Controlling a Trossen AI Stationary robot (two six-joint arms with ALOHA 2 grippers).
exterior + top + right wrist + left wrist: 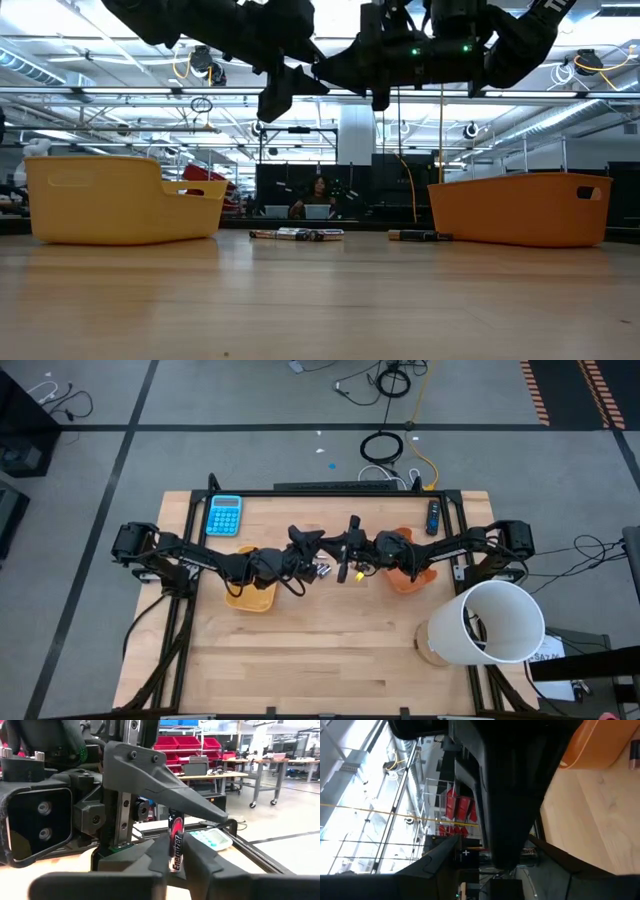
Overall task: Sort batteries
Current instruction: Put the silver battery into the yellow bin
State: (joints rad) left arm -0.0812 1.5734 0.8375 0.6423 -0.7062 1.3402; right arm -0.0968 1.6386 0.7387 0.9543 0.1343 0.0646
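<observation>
Table (330, 660): light wooden top, seen from above with both dark arms reaching in to meet over its middle.

Left gripper (318, 552): raised above the table centre, level with the right gripper and just beside it; in the right wrist view one of its pointed dark fingers (165, 782) ends close to the top of the held battery. Its jaws stand apart — the held battery is between them.

Right gripper (176, 851): raised over the table centre, its two fingers pinching a battery from either side.

Held battery (175, 841): a dark cylinder with a red band and white lettering, upright between the right gripper's fingers.

Loose batteries (297, 234): a small row lying flat on the table between the two trays — silvery and dark ones together; a further dark one (420, 236) lies just beside the orange tray.

Yellow tray (120, 200): on the table under the left arm; contents cannot be told.

Orange tray (520, 208): on the table under the right arm; contents cannot be told.

Blue calculator (224, 516): flat near the far left corner, well apart from the batteries.

White cylinder (487, 622): a large open-topped container at the table's right near edge.
</observation>
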